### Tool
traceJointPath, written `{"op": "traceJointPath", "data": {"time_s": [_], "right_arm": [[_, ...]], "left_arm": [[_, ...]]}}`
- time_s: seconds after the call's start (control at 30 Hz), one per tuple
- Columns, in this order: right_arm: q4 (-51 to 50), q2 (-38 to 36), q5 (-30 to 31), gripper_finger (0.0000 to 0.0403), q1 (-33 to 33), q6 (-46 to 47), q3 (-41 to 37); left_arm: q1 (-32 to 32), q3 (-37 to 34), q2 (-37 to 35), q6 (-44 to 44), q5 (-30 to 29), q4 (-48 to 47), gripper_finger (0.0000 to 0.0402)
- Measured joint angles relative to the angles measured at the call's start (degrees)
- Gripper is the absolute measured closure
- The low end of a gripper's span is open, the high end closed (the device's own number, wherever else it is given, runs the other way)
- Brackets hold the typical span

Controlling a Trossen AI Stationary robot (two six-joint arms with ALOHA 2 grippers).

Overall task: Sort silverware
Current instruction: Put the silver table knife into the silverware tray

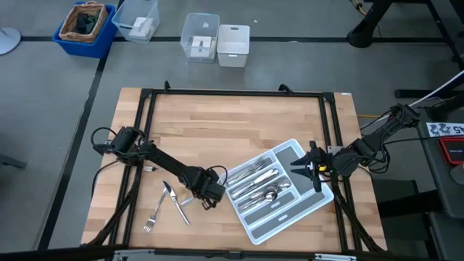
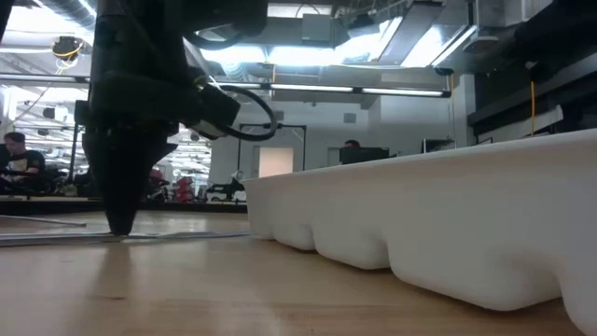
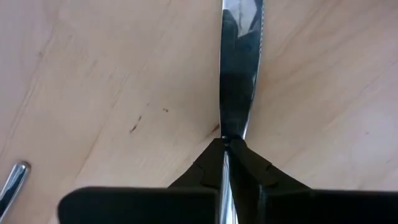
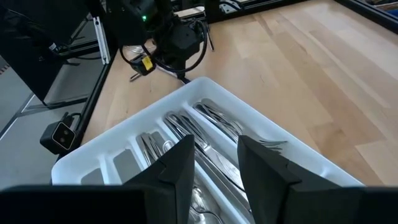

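Observation:
My left gripper (image 1: 211, 196) points down at the table just left of the light grey tray (image 1: 313, 205) and is shut on a table knife (image 3: 239, 68). The knife's shiny blade runs away from the fingertips over the wood. In the low view this gripper (image 2: 121, 224) reaches down to the tabletop beside the tray's wall (image 2: 448, 224). The tray holds several forks, spoons and knives (image 1: 255, 179) in its long compartments. My right gripper (image 1: 313, 171) hangs open above the tray's far right part, its fingers (image 4: 180, 168) apart over an empty compartment. My left gripper pinches the knife between its two fingers at the narrow place where the blade begins (image 3: 234, 127). The fingers come from above, pointing down, and close on the knife's two thin edges. The knife lies level at table height; whether it is clear of the wood, I cannot tell.
A loose fork (image 1: 153, 217) and knife (image 1: 181, 212) lie on the wood near the front left. Another utensil's handle end (image 3: 12, 180) shows beside the grip. Black frame rails (image 1: 232, 93) border the table. Clear boxes (image 1: 200, 36) stand beyond the far edge.

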Motion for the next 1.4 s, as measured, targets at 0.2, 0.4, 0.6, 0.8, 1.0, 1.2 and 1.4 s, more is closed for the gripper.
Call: {"op": "traceJointPath", "data": {"time_s": [0.2, 0.4, 0.6, 0.8, 1.0, 1.2, 1.4], "right_arm": [[0.0, 0.0, 0.0, 0.0279, 0.0, 0.0, 0.0], [-0.1, 0.0, 0.0, 0.0279, 0.0, 0.0, 0.0], [-0.1, 0.0, -0.1, 0.0279, 0.0, 0.0, 0.0], [-0.1, 0.0, -0.1, 0.0279, 0.0, 0.0, 0.0], [-0.1, 0.0, -0.3, 0.0279, 0.0, 0.0, 0.0], [-0.1, 0.0, -0.5, 0.0279, 0.0, 0.0, 0.0], [-0.1, 0.0, -0.5, 0.0279, 0.0, 0.0, 0.0]], "left_arm": [[-0.2, 0.0, 0.0, 1.1, 0.3, -0.2, 0.0401], [-1.0, 0.1, 0.1, 2.8, 0.6, -0.2, 0.0357], [-1.3, 0.1, 0.2, 6.3, 2.1, -0.6, 0.0286], [-1.2, -1.5, 0.0, 8.5, 1.6, 1.3, 0.0271], [-1.3, -4.2, -0.3, 8.7, 2.1, 2.3, 0.0309], [-1.5, -4.5, -0.3, 11.4, 2.1, 2.4, 0.0372], [-1.5, -4.5, -0.3, 10.9, 2.3, 2.9, 0.0379]]}}
